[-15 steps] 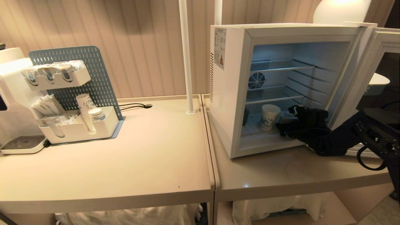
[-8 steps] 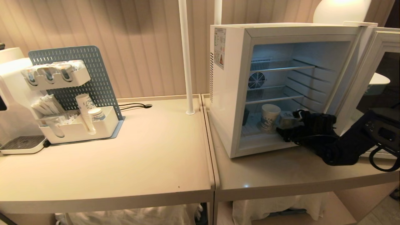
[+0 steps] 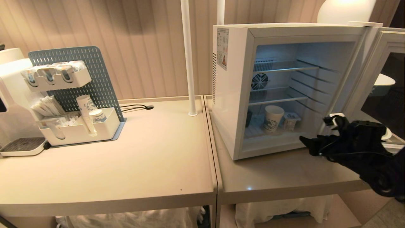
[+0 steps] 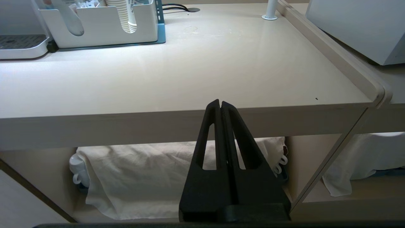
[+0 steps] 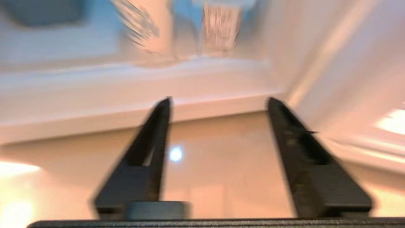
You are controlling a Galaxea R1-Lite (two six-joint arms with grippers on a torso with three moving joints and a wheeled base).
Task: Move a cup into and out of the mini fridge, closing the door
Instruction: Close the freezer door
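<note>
The cup (image 3: 273, 118) stands upright on the floor of the mini fridge (image 3: 234, 95), a smaller container (image 3: 290, 120) just right of it. The right end effector (image 3: 311, 144), fingers spread wide and empty, hovers over the bench (image 3: 278, 177) outside the opening, right of and nearer than the cup. The door (image 3: 379, 72) stands open at far right. The left end effector (image 4: 220, 106) is pressed closed, parked below the bench edge.

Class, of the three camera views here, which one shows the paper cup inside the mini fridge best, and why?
The head view. There the cup stands upright and whole on the floor of the open mini fridge, beside a smaller container. The right wrist view catches only a blurred lower part of it beyond the open right gripper. The left wrist view misses it entirely.
</note>
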